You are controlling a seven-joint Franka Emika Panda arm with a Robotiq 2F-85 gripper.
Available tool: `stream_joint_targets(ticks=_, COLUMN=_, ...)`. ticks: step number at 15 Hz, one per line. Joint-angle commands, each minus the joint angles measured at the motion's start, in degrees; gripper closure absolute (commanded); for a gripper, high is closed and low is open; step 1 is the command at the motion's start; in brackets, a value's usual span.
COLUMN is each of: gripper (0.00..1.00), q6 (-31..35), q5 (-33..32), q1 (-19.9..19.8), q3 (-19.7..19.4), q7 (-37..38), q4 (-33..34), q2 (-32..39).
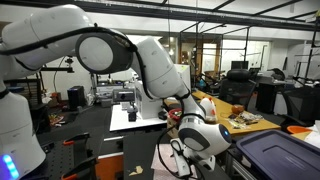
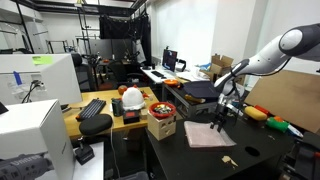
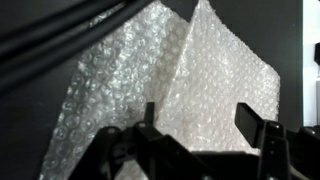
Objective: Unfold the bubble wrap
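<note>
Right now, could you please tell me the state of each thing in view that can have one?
Pale translucent bubble wrap sheet: lying on the black table, creased and folded, not yet spread flat.
Black two-fingered hand: open, fingers apart, above the sheet.

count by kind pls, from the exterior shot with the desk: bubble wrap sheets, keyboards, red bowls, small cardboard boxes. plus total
bubble wrap sheet: 1
keyboard: 2
red bowl: 1
small cardboard box: 1
Total: 5
</note>
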Motion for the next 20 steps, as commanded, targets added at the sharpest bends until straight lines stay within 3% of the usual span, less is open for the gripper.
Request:
stream_joint_targets(ticks=1, gripper=0.49, q6=-2.7, q5=1.4, q1=-1.7, q3=0.8, q7=-2.8, q4=-2.7, q2=-2.7)
stream_joint_targets(ticks=7, gripper=0.95, q6=-3.1, q5=3.3, q1=-2.1, q3=0.6, q7=-4.0, q4=-4.4, q2=-4.4)
stream_joint_targets(ticks=8, gripper=0.99, q6=-2.7, q5=3.9, q1=-2.3, q3=0.7, q7=-4.2, q4=-5.4, q2=-5.2)
stream_joint_targets(ticks=14, gripper=1.00, q6=-2.1, q5=7.1, q1=-3.4, q3=0.4, q7=-5.4, q4=-10.9, q2=-10.0)
stream_joint_targets(ticks=20, gripper=1.00, q6=0.7, q5=5.0, q1=-2.2, q3=-4.9, q7=-2.5, q4=-19.2, q2=-17.7)
